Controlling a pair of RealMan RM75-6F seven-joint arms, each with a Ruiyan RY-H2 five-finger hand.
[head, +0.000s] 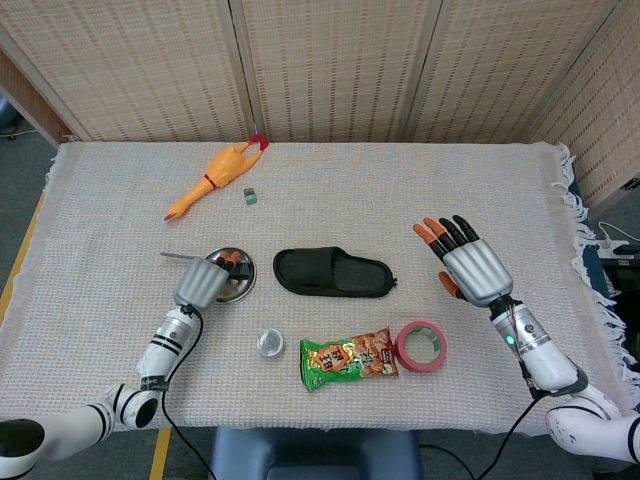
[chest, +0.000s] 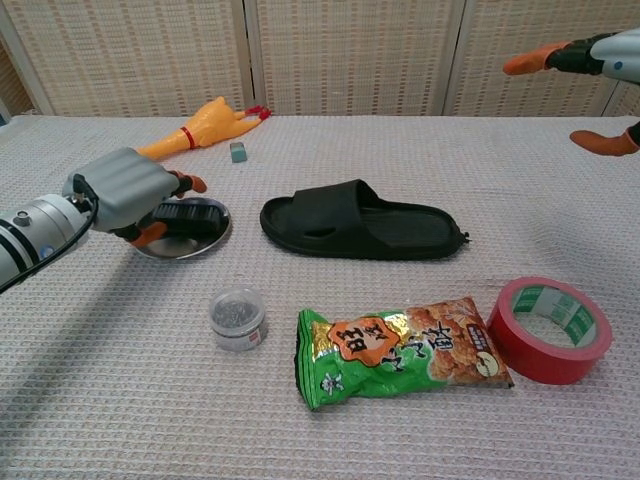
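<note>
Brush with a dark head lies across the small steel dish, its grey handle poking out past the dish's far-left edge in the head view. The left robot hand sits right over the near-left side of that dish, fingers curled down around the brush; from where I stand it looks to be gripping it, though the exact contact is hidden under the palm. Taking the dish as the marker: just to its right lies a black slipper, toe end pointing toward the dish. Nearer the front edge of the tabletop, a little right of the dish, stands a small clear jar, and further right of that a green and orange snack bag and a red tape roll, the two just beside each other. Behind the dish, toward the screen, lie a yellow rubber chicken and a small grey block. Well to the right of the dish, past the slipper, the right robot hand hangs in the air, fingers spread wide, holding nothing.
</note>
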